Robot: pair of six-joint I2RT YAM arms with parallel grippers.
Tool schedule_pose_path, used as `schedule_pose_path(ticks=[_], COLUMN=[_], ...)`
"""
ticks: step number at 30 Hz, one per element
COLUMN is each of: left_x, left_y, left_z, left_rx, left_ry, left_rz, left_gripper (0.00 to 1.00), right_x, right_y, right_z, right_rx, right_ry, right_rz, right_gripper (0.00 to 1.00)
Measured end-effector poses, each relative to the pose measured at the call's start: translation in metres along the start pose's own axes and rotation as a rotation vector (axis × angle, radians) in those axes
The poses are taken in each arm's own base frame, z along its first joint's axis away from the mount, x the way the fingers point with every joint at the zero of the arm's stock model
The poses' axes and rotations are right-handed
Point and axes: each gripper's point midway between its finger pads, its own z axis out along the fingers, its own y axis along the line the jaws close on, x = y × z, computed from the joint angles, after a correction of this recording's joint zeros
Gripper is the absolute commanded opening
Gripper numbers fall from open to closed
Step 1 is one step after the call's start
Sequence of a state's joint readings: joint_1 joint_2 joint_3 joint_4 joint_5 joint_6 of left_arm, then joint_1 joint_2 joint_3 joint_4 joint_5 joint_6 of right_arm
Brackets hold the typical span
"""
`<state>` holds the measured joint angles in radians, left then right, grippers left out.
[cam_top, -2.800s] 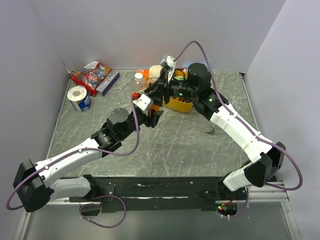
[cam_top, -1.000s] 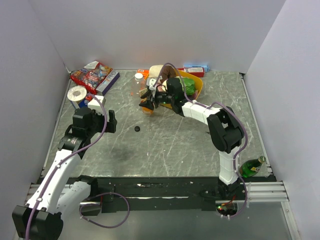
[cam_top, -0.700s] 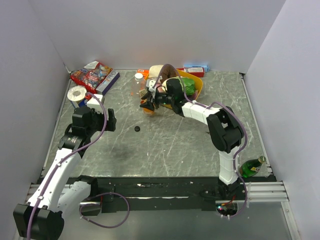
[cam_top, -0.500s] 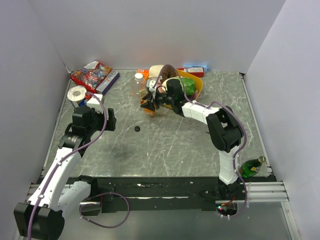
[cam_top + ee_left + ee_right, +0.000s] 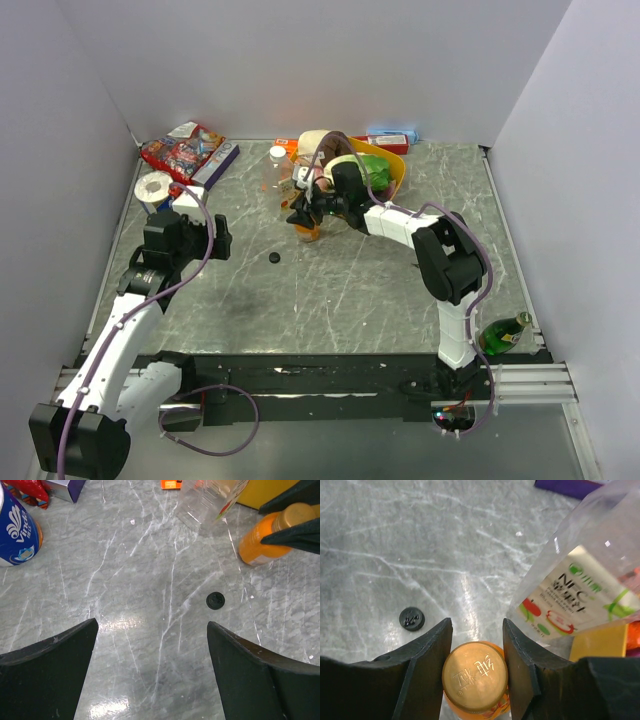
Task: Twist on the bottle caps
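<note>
- Spreading across most of the top view, the grey veined table point(image 5: 330, 290) carries everything.
- Left gripper point(image 5: 152, 625) hangs over bare stone at the left of the top view. Its jaws are spread wide and hold nothing.
- Right gripper point(image 5: 476, 632) sits at upper centre of the top view. Its two dark fingers point(image 5: 427, 655) press against either side of the gold cap, clamped on it.
- Yellow bowl point(image 5: 395, 175) lies just right of that gripper, near the back wall.
- Green glass bottle point(image 5: 503, 333) lies at the lower right, beside the right arm's base.
- Clear bottle point(image 5: 575, 595) fills the upper right of the right wrist view, its long axis running diagonally from lower left to upper right. Its white label reads "NFC" under a green mark, with red fruit pictured. It is just beside the orange bottle.
- Blue-and-white tissue roll point(image 5: 15, 525), upper left in the left wrist view, reads "Vinda".
- Orange bottle point(image 5: 257, 545) stands upright between the right fingers, long axis vertical, neck up.
- Gold cap point(image 5: 475, 676) sits on the orange bottle's neck, facing the right wrist camera. Its embossed characters are large and upside down.
- Black cap point(image 5: 215, 600) lies flat on the stone, apart from both bottles, lower left of the orange one in the top view. Its raised marks are unreadable.
</note>
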<state>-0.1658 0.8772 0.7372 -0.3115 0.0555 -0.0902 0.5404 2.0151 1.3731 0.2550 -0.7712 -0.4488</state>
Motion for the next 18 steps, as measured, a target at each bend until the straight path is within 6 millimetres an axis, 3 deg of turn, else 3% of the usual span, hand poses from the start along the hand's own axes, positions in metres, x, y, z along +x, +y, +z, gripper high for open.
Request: schedule_pose_path(ticks=[8,18], left_x=[-0.004,-0.004], left_y=[0.002,0.001], left_z=[0.001,0.000], left_rx=[-0.004,0.008], left_ry=[-0.015,-0.015], left_rz=[-0.001,-0.003], left_gripper=[0.96,0.96], right_x=[0.013,0.011], right_y=[0.007,0.005], right_z=[-0.003,-0.003], right_rx=[-0.023,-0.023], right_ry=[0.054,0.062], right_rz=[0.016,0.010], right_gripper=[0.42,0.64])
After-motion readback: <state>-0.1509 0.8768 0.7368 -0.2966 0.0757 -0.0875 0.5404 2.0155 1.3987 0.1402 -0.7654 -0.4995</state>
